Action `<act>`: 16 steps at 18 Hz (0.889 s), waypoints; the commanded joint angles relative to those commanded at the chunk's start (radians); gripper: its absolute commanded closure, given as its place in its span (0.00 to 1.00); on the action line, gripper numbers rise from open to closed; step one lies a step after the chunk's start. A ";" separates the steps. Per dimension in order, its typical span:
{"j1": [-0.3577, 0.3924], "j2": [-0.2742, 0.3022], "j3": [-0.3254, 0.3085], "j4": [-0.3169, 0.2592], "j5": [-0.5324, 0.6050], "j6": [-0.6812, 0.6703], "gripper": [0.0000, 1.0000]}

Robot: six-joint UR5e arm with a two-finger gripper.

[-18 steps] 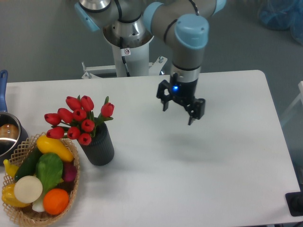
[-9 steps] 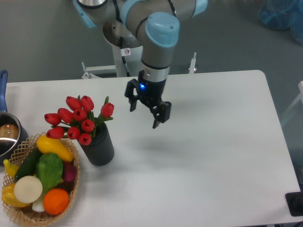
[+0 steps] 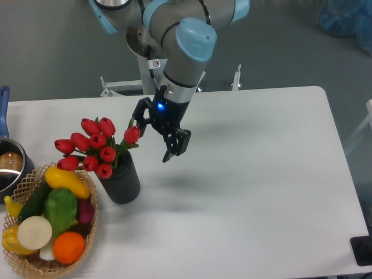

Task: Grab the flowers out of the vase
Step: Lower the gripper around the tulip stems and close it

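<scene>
The flowers [image 3: 96, 146], a bunch of red tulip buds with green leaves, stand in the vase [image 3: 121, 180], a short dark ribbed cylinder at the table's left. My gripper [image 3: 152, 139] hangs open just to the right of the bunch, with its left finger close to the rightmost bud [image 3: 132, 135]. Nothing is between the fingers. The lower parts of the flower stems are hidden inside the vase.
A wicker basket [image 3: 29, 264] of colourful fruit and vegetables sits at the front left, touching the vase's left side. A metal pot [image 3: 10, 168] with a blue handle is at the left edge. The white table [image 3: 261, 192] stretches to the right.
The gripper has travelled left across the table, from the middle to right beside the flowers, and has turned slightly. The flowers and vase have not moved.
</scene>
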 joint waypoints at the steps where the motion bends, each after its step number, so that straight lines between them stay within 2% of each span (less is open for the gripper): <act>1: -0.002 0.000 0.000 0.002 -0.005 0.000 0.00; 7: -0.002 0.000 -0.003 -0.002 -0.138 0.002 0.00; 9: -0.009 0.002 -0.006 -0.003 -0.146 0.006 0.00; 14: -0.018 0.012 -0.067 -0.002 -0.157 0.086 0.00; 16: -0.020 0.012 -0.080 -0.003 -0.208 0.106 0.00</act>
